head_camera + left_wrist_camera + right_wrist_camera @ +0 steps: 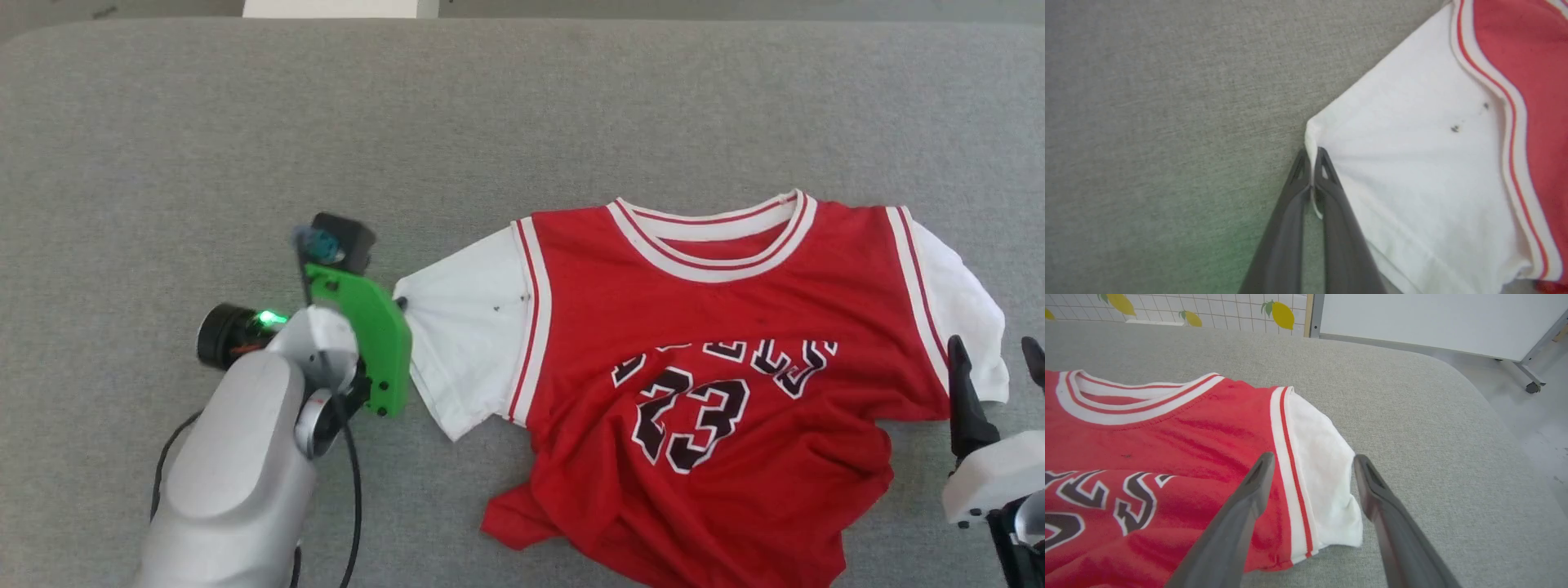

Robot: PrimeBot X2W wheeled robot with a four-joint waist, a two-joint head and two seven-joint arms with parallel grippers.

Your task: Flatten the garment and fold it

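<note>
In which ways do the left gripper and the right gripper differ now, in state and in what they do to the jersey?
The left gripper is shut, the right gripper is open. The left gripper pinches the edge of one white sleeve; the right gripper grips nothing, its fingers standing on either side of the other white sleeve in its wrist view. Both are at a sleeve of the same red jersey.

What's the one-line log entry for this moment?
left gripper: shut on jersey sleeve edge | right gripper: open at other sleeve | hem: rumpled
</note>
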